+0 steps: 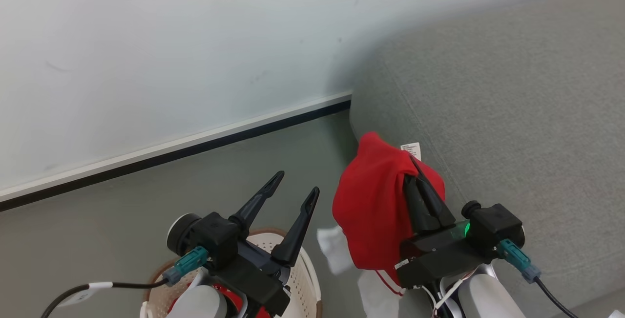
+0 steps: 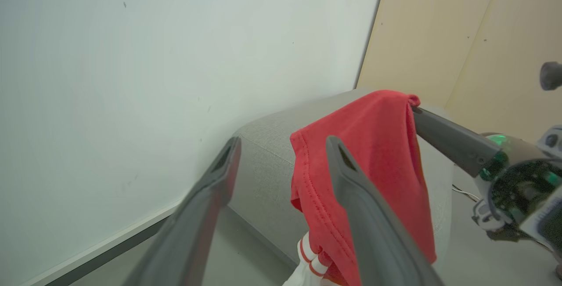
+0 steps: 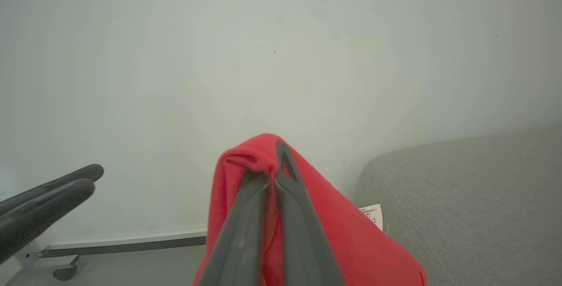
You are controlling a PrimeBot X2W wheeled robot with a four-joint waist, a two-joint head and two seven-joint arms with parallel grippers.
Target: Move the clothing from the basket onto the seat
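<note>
Red fabric clothing is dangling beside the light grey upholstered seat, the right gripper clamping it. Left gripper is just holding its jaws wide apart.

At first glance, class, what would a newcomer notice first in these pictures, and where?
The bright red clothing stands out, hanging from the right gripper, whose jaws are shut on it, at the edge of the grey seat. Lower left, the left gripper stands open and empty above the cream basket, where more red fabric shows.
</note>
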